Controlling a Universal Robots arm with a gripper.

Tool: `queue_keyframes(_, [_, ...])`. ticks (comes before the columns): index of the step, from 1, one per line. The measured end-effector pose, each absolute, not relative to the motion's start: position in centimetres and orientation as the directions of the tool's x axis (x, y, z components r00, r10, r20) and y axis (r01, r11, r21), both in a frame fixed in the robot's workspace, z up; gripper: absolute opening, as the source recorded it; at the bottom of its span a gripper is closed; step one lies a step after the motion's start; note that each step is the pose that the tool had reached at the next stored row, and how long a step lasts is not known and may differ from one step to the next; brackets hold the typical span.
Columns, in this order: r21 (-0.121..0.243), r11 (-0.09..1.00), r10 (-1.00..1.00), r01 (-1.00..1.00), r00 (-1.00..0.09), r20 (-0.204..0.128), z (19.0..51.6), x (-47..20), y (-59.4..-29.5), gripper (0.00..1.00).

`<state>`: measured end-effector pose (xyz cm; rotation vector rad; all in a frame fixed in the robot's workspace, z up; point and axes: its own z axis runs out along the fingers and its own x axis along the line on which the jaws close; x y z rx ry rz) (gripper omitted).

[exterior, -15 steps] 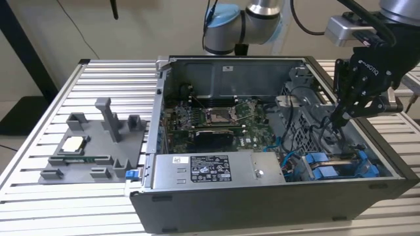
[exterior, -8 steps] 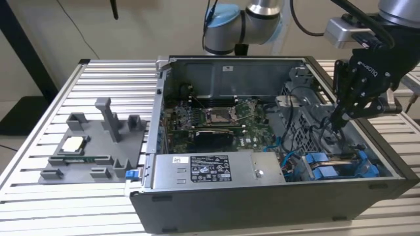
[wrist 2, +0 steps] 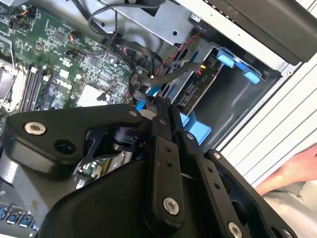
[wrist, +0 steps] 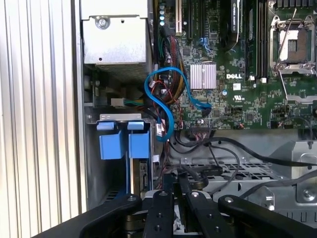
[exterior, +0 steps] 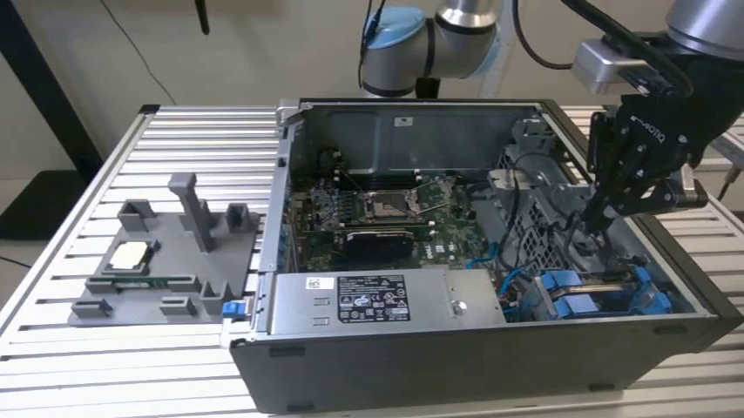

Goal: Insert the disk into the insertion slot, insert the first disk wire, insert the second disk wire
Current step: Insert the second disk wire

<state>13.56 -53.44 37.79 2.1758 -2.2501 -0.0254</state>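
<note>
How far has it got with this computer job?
The disk in its blue frame already sits in its slot at a corner of the case. The hand is down among the black wires beside it. Whether either wire is plugged in I cannot tell, so count both as left.

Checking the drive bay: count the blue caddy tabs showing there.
2, side by side at the bay's mouth in the first wrist view: one tab nearer the case wall, the other beside it. More may be hidden.
</note>
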Motion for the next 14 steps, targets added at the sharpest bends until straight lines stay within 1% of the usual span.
queue_keyframes(14, [0.02,0.034,-0.999,-0.999,-0.034,-0.003,36.5,13.4,-55.3,0.16])
